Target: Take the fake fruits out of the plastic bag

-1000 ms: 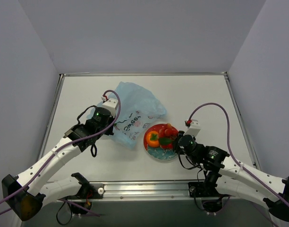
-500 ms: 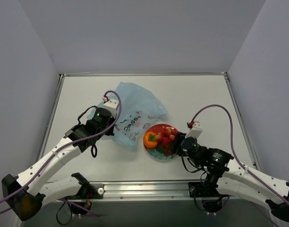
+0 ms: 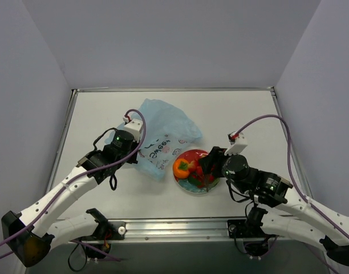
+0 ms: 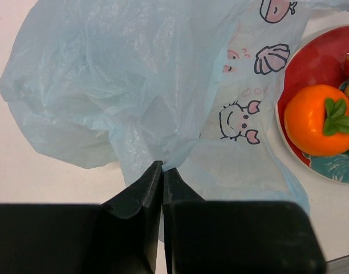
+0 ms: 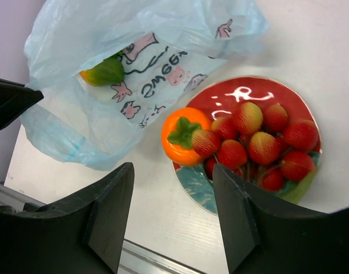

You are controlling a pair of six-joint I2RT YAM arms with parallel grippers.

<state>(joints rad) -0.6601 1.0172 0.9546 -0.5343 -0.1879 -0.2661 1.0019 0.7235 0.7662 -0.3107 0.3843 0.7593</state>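
The left gripper is clenched on a pinch of the plastic bag at its near-left edge. The single bag lies crumpled on the table, just left of the plate. One green-and-orange fruit shows through the bag's open mouth, its long axis roughly left to right. It lies left of and beyond the right gripper, whose jaws stand apart, empty, above the plate. The left arm is nearer but occupied, so the right looks better placed. The one plate holds one orange fruit and about nine red berries.
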